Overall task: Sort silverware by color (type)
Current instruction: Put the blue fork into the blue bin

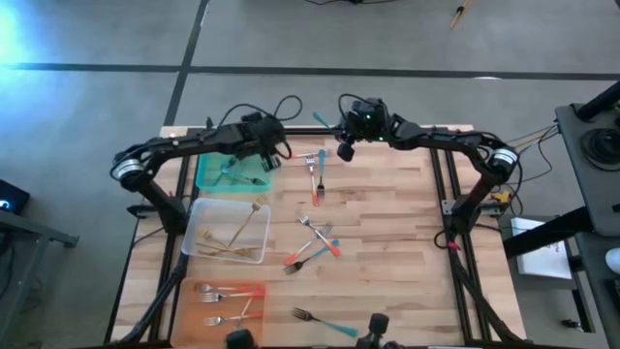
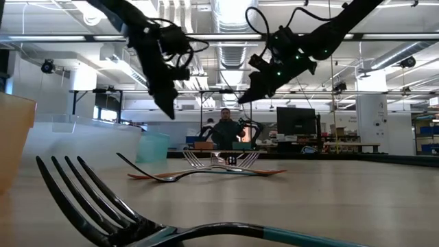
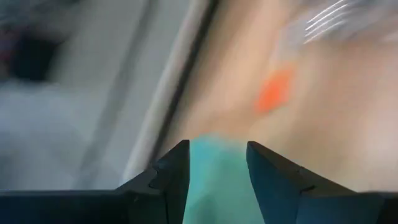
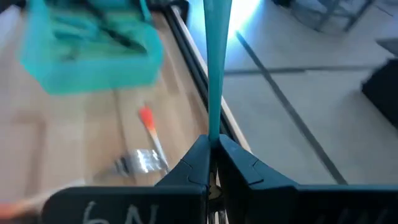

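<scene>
Right gripper (image 4: 212, 149) raised over table (image 1: 387, 252), jaws clamped on teal fork (image 4: 216, 62). Left gripper (image 3: 217, 168) above green tray (image 1: 208, 174), jaws apart, empty.

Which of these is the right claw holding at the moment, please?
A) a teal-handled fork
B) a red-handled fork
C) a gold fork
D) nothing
A: in the right wrist view the right claw is shut on a slim teal handle that sticks out from between its fingers.
</scene>
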